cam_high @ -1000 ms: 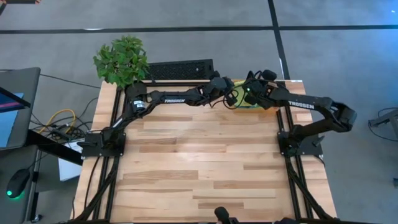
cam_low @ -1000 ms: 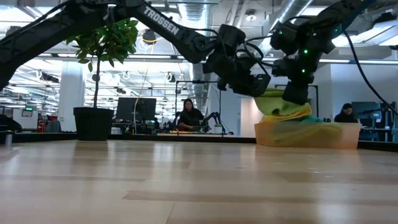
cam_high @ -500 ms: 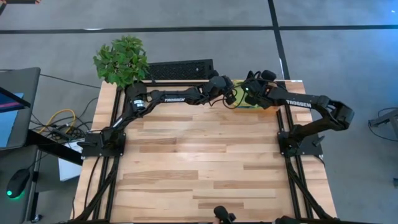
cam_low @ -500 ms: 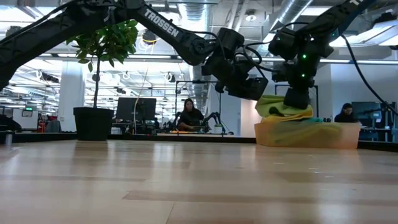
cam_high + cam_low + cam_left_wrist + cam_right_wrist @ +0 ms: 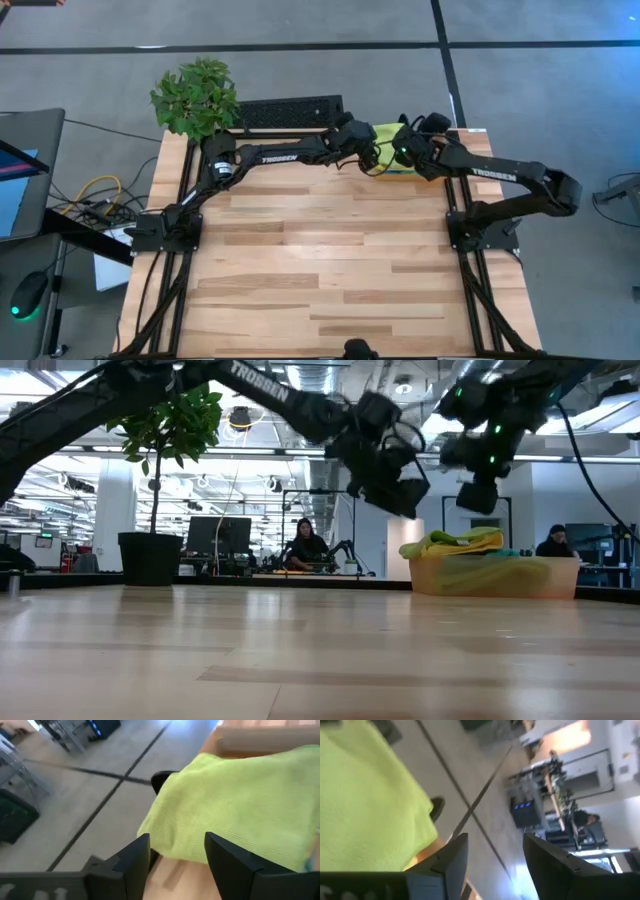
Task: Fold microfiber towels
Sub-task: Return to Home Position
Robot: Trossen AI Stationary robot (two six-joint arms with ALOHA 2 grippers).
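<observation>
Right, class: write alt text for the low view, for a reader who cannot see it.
An orange tray at the far right of a wooden table holds a heap of towels, lime-green on top. The right gripper hangs above it, the left gripper just left of that, both with jaws open and empty. A potted plant stands far left.

Towels point(image 5: 455, 543) heaped in tray point(image 5: 560, 575), far right on table point(image 5: 330, 270); plant point(image 5: 195, 97) behind far-left corner; left gripper point(image 5: 395, 485) beside tray, right gripper point(image 5: 478, 495) above it.
</observation>
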